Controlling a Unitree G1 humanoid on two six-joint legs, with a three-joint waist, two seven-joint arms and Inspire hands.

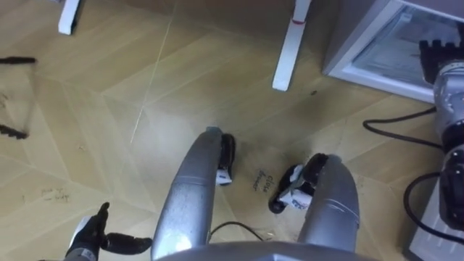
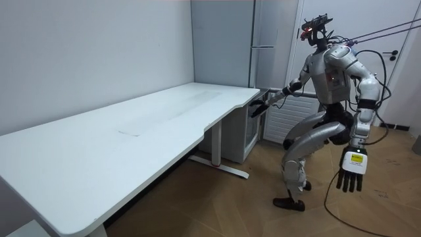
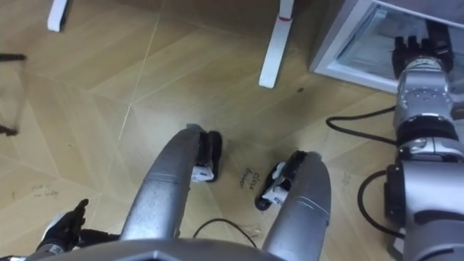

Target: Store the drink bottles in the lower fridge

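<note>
The lower fridge [image 1: 377,51] is the open, white-framed bottom compartment of the tall grey fridge, at the upper right of the eye views; in the room view the lower fridge [image 2: 254,131] stands beside the white desk. My right hand [image 1: 436,52] is stretched forward at the fridge's front, its dark fingers against the frame, their grip unclear. That right hand [image 2: 260,106] reaches toward the fridge in the room view too. My left hand [image 1: 98,235] hangs at my side with relaxed fingers, holding nothing, and this left hand [image 2: 352,172] points at the floor. I stand with bent knees facing the fridge.
A white desk [image 2: 131,131] fills the room view's left; its white legs [image 1: 290,51] stand on the wooden floor close to the fridge. The tall grey fridge [image 2: 266,33] rises behind. Black cables [image 1: 399,134] loop out from my right arm.
</note>
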